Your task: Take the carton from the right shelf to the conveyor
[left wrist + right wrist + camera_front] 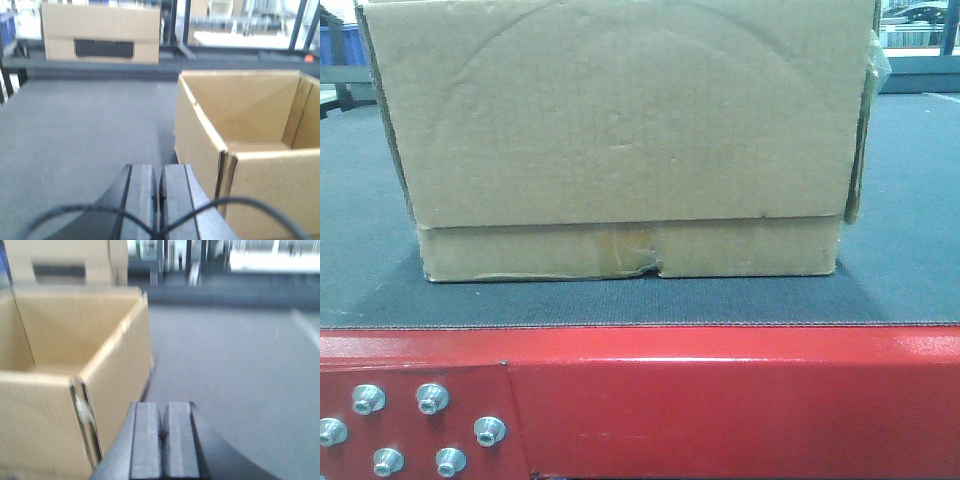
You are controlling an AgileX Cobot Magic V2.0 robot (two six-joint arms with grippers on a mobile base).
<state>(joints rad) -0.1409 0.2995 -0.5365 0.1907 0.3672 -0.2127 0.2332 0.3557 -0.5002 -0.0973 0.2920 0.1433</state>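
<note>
Carton (620, 130) upright on conveyor (740, 400), between left claw (160, 187) and right claw (163, 432), both pressed together, empty.

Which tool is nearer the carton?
Cannot tell; roughly equal. Left tool sits just off the carton wall on its left; right tool mirrors it on the right. Neither touches.

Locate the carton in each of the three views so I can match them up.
Front view: the carton fills the upper centre, standing on the conveyor.
Left wrist view: its open top and corner sit at right, beside the shut left pincer.
Right wrist view: it sits at left, beside the shut right pincer.
Shared landmark: the conveyor's grey belt under the carton.
</note>
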